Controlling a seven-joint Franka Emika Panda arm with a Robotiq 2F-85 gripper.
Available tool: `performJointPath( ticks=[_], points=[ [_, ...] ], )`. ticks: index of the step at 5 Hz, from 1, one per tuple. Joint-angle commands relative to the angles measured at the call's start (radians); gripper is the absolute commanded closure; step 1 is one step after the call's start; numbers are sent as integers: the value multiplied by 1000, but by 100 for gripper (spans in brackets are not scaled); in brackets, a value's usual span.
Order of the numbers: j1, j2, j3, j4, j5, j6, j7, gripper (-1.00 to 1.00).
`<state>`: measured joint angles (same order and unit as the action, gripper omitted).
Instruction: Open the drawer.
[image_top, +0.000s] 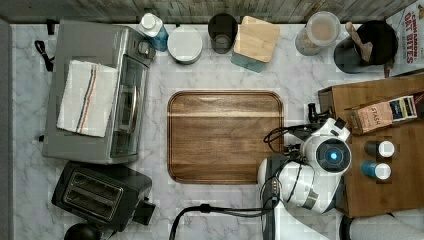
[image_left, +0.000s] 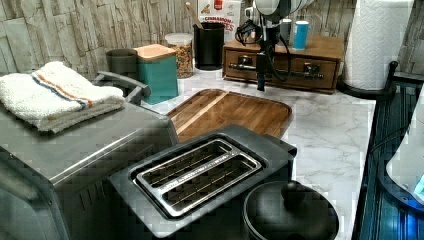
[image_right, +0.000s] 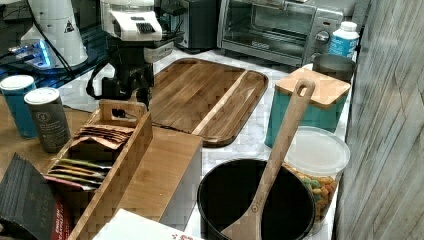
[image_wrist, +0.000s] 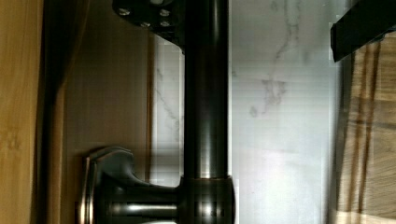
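Drawer (image_left: 280, 67) handle bar (image_wrist: 206, 93) between fingers of claw (image_left: 261, 82); claw open, straddling bar.

White marble-look counter (image_top: 210, 75): smooth, faintly veined, with a soft sheen. Rounded-corner wooden tray (image_top: 225, 137): brown, visibly grained, satin finish. Medium-brown wooden drawer (image_left: 287, 67): smooth grained front. Its long black metal bar handle (image_wrist: 205, 93): glossy, reflecting light along its length. Grey metal toaster oven (image_top: 90, 90): brushed, matt top. Folded white cloth towel (image_left: 55, 95): rough, looped weave with coloured stripes. Black two-slot toaster (image_left: 200, 172): matt casing, shiny metal slot guards. Back wall (image_left: 75, 25): rough, stone-like cladding.
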<state>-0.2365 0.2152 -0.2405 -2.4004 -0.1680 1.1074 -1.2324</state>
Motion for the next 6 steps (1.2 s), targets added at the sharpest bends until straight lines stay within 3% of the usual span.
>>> performJointPath(
  ticks=[1, 3, 4, 6],
  points=[
    [35, -127, 141, -179, 170, 36, -41, -100],
    [145, -134, 229, -304, 111, 160, 216, -100],
    [207, -147, 264, -314, 112, 138, 306, -100],
    [257, -181, 297, -338, 117, 137, 393, -100]
  ],
)
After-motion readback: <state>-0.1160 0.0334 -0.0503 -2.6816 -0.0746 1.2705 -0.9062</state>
